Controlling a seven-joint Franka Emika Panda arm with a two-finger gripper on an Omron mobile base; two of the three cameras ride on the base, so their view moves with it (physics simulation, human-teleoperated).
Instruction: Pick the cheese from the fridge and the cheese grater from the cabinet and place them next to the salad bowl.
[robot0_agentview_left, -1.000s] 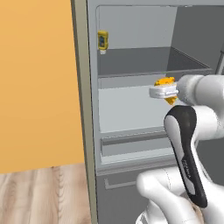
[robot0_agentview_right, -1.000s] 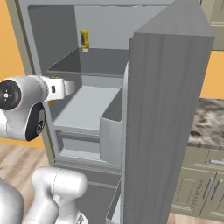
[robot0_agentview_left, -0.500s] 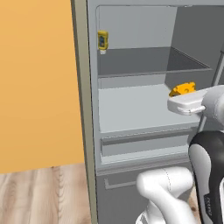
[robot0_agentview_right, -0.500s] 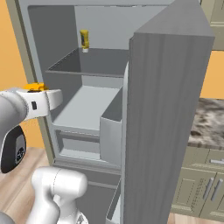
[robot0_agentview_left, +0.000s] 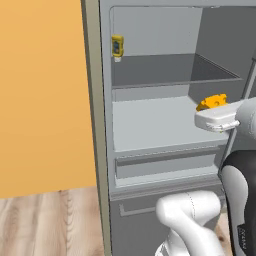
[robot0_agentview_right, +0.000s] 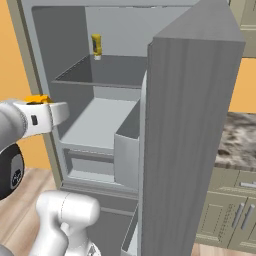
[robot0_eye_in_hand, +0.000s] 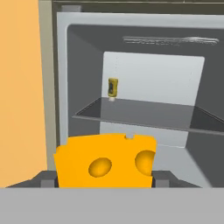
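Left base view: The fridge (robot0_agentview_left: 150, 130) stands open. One yellow squeeze bottle (robot0_agentview_left: 117, 47) stands on the upper shelf (robot0_agentview_left: 175, 75), at its back left. One cheese (robot0_agentview_left: 212, 102) wedge shows above the white hand at the right, in front of the middle shelf (robot0_agentview_left: 155, 122) and clear of it. The fingers themselves are hidden here behind the hand body. One drawer front (robot0_agentview_left: 165, 162) lies below the middle shelf.

Right base view: The fridge door (robot0_agentview_right: 187, 130) stands open at the right, edge-on to the camera. Two door racks show on its inner side. The cheese (robot0_agentview_right: 37, 99) shows as a small orange sliver on top of the hand at the left edge, outside the fridge opening. The squeeze bottle (robot0_agentview_right: 96, 45) stands on the upper shelf. One marbled counter (robot0_agentview_right: 240, 140) with beige drawers lies at the far right.

Hand view: The gripper (robot0_eye_in_hand: 105, 181) is pinching the cheese (robot0_eye_in_hand: 105, 162); one dark finger tip (robot0_eye_in_hand: 47, 178) shows at each side of the wedge. Two round holes are visible on its face. The squeeze bottle (robot0_eye_in_hand: 113, 87) stands well beyond, inside the fridge.
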